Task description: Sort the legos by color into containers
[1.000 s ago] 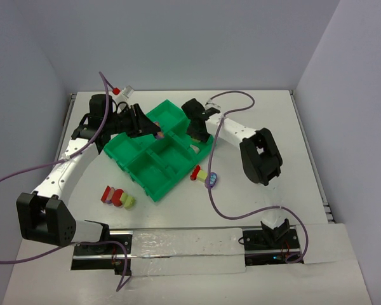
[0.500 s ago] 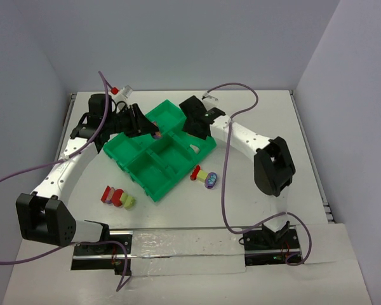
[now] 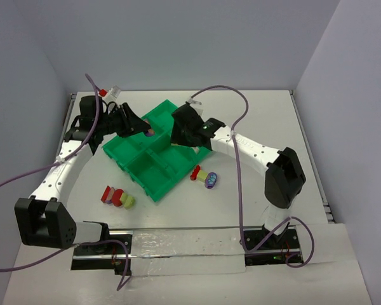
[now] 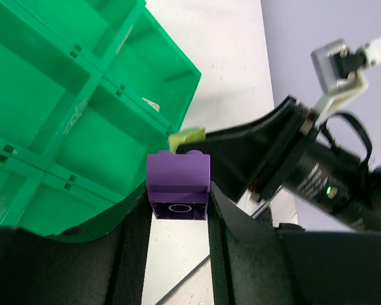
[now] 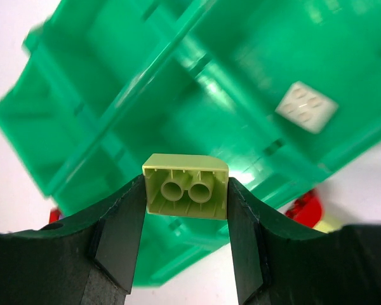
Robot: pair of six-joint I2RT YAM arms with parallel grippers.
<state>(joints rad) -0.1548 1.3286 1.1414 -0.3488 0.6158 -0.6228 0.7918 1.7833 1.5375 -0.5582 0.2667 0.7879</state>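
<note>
My left gripper (image 3: 146, 129) is shut on a purple lego (image 4: 178, 184), held above the far left part of the green tray of containers (image 3: 153, 173). My right gripper (image 3: 176, 136) is shut on a yellow-green lego (image 5: 186, 185) and hovers over the tray's bins (image 5: 209, 82). The two grippers are close together; the yellow-green lego (image 4: 187, 135) shows just beyond the purple one in the left wrist view. A white lego (image 5: 306, 106) lies in one bin.
A row of red, purple and yellow-green legos (image 3: 117, 197) lies on the table left of the tray's near corner. A red, yellow and purple group (image 3: 204, 176) lies right of the tray. Purple cables loop round both arms.
My right arm has swung left over the tray with the yellow-green lego, ending near my left gripper. My left gripper has drawn back slightly left with the purple lego.
</note>
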